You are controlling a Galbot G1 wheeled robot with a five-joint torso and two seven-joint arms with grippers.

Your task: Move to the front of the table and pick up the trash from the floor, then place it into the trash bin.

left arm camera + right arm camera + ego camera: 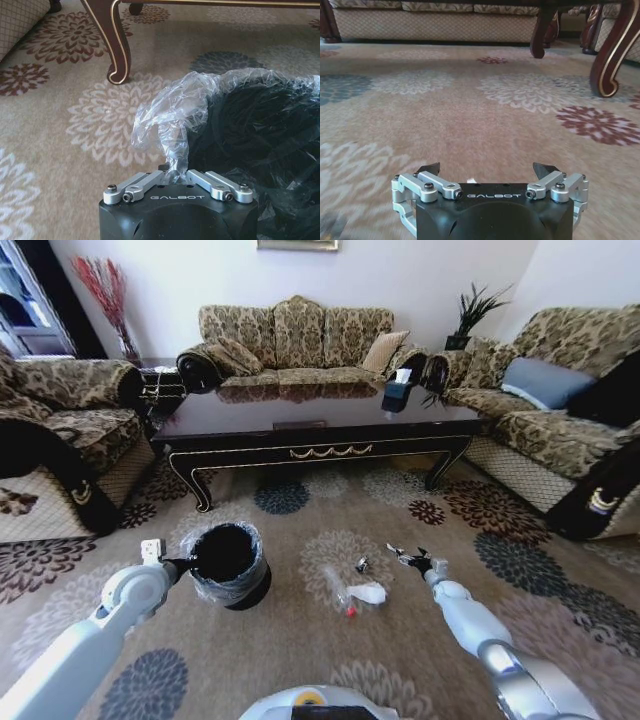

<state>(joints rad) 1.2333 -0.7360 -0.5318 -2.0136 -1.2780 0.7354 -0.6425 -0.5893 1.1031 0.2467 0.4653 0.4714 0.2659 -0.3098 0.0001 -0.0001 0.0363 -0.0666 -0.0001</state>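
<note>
Tables: one, the table (320, 430), far centre.
Table legs seen: two at the front in the head view, one far left, one far right.
Trash bins: one, the trash bin (229, 565), near left on the floor (300, 640).
Trash pieces: about three, a clear bottle with red cap (347, 602), a white paper wad (369, 592) and a small dark scrap (361, 564), near centre.
Grippers: two, the left gripper (188, 564) at the bin's rim, the right gripper (410, 558) right of the trash.
Sofas: three, left, far centre, right.
Tissue boxes: one, a dark tissue box (397, 393), on the table's far right.
</note>
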